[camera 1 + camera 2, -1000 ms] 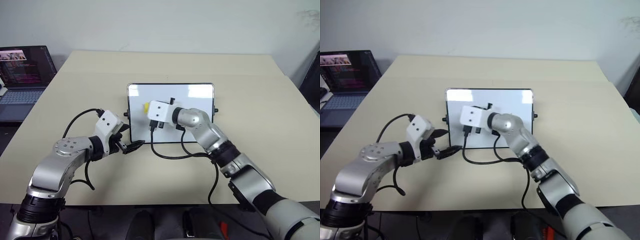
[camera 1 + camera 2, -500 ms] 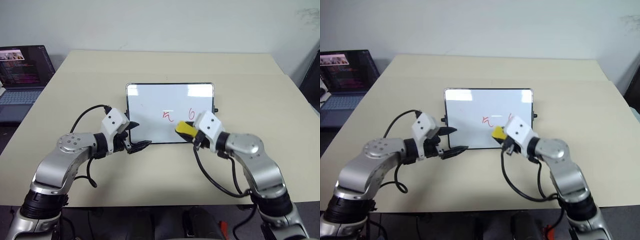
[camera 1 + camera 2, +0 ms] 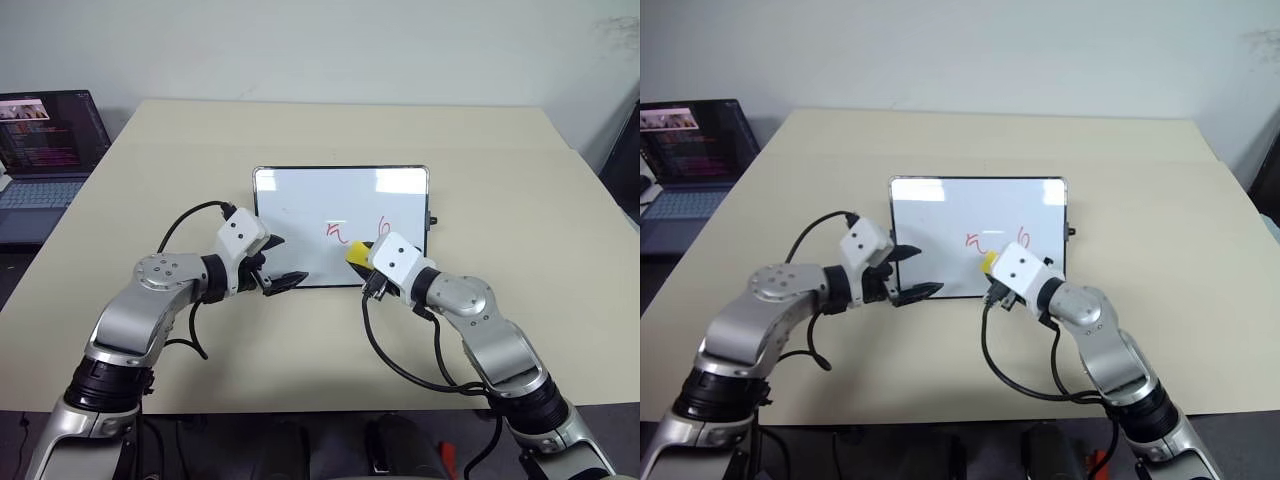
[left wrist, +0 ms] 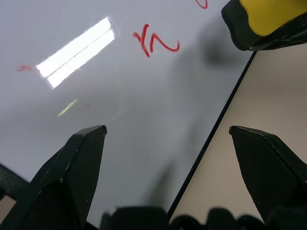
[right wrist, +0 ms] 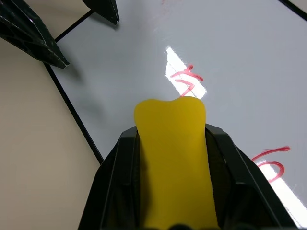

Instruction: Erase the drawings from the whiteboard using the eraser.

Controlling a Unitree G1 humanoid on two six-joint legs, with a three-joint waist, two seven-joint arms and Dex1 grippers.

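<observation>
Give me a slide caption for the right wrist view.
Right tool holds the yellow eraser over the whiteboard, two red drawings ahead.

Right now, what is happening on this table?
The right gripper holds a small yellow eraser at the near edge of the glossy white black-framed whiteboard. Two red marker drawings show on the board, not wiped. The left gripper is open over the board's near left corner.
</observation>
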